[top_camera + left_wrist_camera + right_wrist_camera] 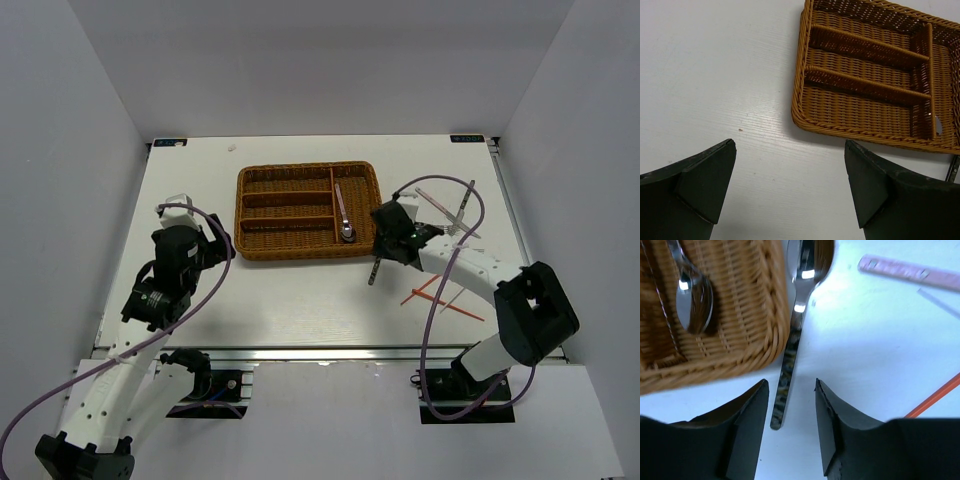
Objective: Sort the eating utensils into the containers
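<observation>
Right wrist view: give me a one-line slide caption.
Open right claw straddles a loose spoon outside the wicker tray, where a second spoon lies.

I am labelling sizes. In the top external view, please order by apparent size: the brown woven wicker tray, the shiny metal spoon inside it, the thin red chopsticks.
1. Brown woven wicker tray, clearly largest.
2-3. Thin red chopsticks and shiny metal spoon: chopsticks look longer, spoon wider; too close to rank.

We see a white surface [300, 310] enclosed by plain grey walls [80, 130] on three sides. A metal rail [330, 353] runs along its near edge, small tags [465, 138] sit at its far corners, and a tiny brown speck [741, 130] marks it.
</observation>
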You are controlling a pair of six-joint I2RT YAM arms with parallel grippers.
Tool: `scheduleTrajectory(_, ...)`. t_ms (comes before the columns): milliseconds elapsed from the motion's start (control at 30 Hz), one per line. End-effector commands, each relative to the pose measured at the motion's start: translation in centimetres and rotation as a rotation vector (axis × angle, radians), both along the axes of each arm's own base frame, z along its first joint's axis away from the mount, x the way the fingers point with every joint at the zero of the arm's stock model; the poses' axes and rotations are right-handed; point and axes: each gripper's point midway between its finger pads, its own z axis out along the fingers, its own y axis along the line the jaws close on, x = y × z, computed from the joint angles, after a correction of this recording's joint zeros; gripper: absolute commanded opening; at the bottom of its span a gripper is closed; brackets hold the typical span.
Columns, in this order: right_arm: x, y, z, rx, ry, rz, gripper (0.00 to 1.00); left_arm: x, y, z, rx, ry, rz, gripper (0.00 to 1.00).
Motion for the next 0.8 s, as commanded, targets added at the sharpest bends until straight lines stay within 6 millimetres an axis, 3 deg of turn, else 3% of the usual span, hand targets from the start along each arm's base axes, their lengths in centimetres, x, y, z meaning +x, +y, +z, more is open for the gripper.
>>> scheduleTrajectory(0, 0.1, 0.6, 0.0, 0.035, -0.072, -0.069, 0.47, 0.1, -0.1, 0.2, -0.002, -0.012, -0.010, 0.98)
scheduleTrajectory(100, -0.8, 1.0, -1.0, 0.043, -0.078, -0.082, 0.44, 0.1, -0.1, 0.3, -0.003, -0.017, -0.009, 0.98)
scheduleTrajectory(367, -0.1, 2.3, -4.3, 0.018, -0.026, -0.079, 0.44, 0.0, -0.1, 0.4, -0.006, -0.021, -0.013, 0.98)
scheduleTrajectory(567, -0.2, 2.1, -6.2, -0.016, 0.009, -0.084, 0.42, 0.0, -0.2, 0.5, -0.008, -0.023, -0.017, 0.98)
scheduleTrajectory(767, -1.5, 0.3, -6.5, -0.013, 0.010, -0.136, 0.06, 0.0, -0.3, 0.4, -0.009, -0.019, -0.021, 0.98)
